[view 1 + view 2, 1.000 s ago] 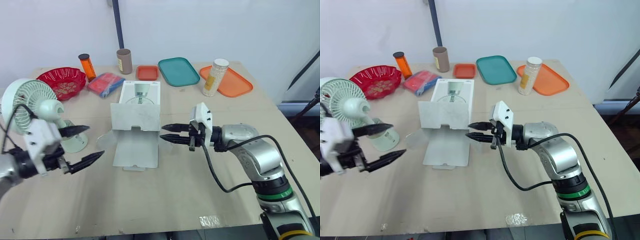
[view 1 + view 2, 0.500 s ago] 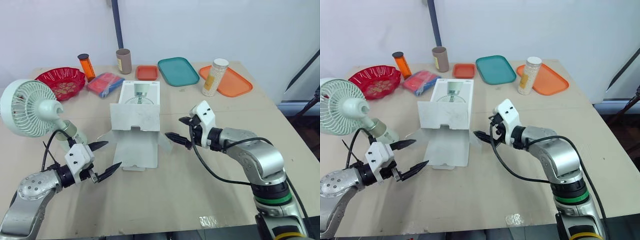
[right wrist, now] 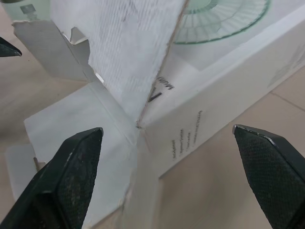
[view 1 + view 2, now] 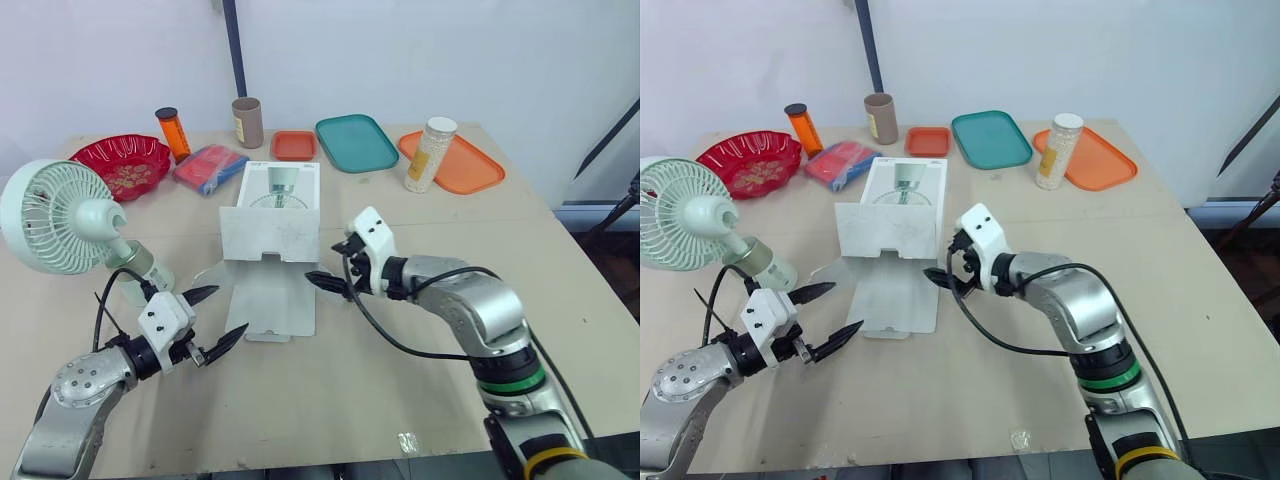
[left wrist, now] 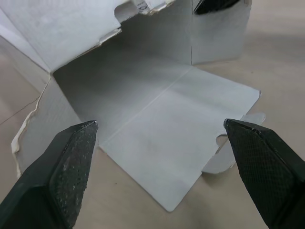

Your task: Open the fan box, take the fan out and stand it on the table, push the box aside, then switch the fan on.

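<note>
**Open box, a gripper on each side**

The white cardboard fan box lies mid-table, its near end open, flaps splayed flat toward the robot, a fan pictured on its top face. The right gripper, fingers spread wide and empty, frames the box's right front corner. The left gripper, also spread and empty, points at the front flap from just off its left edge. The pale green desk fan stands far left on the beige table.

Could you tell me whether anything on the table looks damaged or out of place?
The fan box looks damaged: its opened flaps lie splayed, and the left wrist view shows a ragged, torn edge on one flap. Nothing else stands out.
</note>
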